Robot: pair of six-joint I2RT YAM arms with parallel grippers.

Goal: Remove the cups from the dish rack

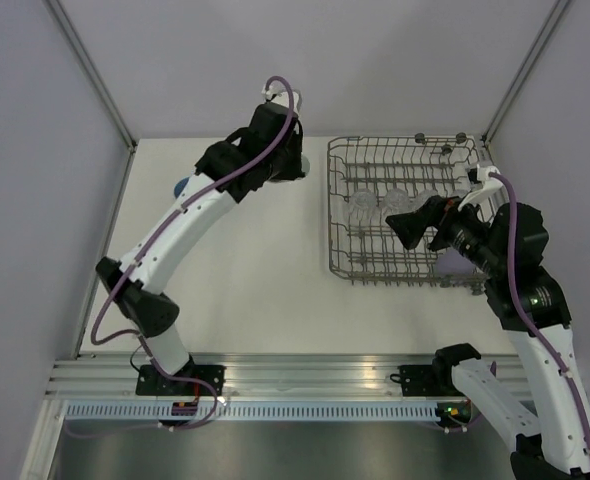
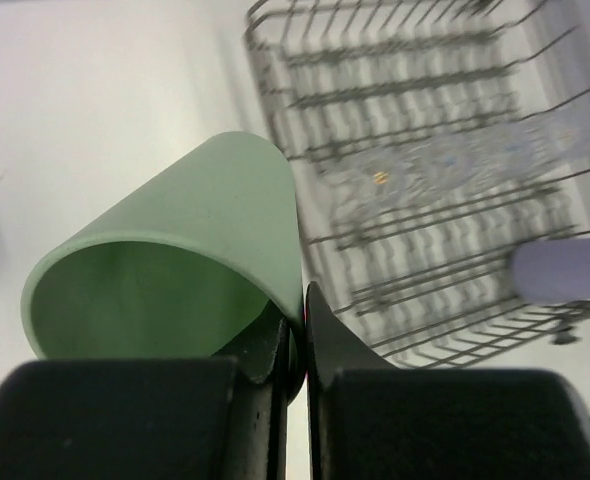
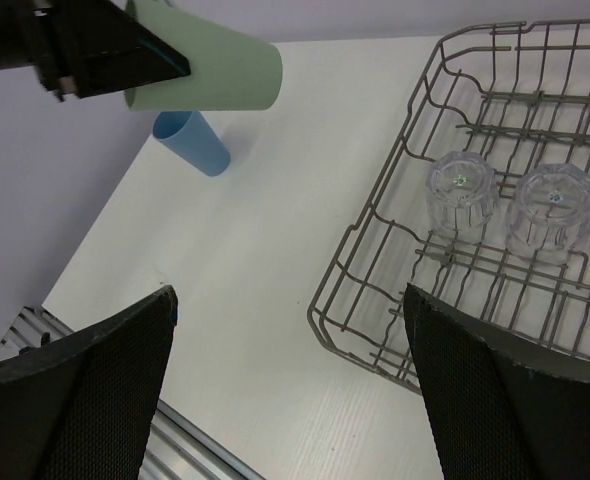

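Green cup [image 2: 175, 250] — clamped by its wall in left tool [image 2: 297, 330], aloft over table [image 1: 255, 270] left of dish rack [image 1: 340, 200]. We should lower it upright beside blue cup [image 3: 193, 143]; right tool [image 3: 290, 310] gapes wide.

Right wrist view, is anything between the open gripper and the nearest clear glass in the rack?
Only the rack itself: its side wall runs between the open right gripper and the nearest glass standing inside. No cup or arm is in that gap, and from above the glass looks unobstructed.
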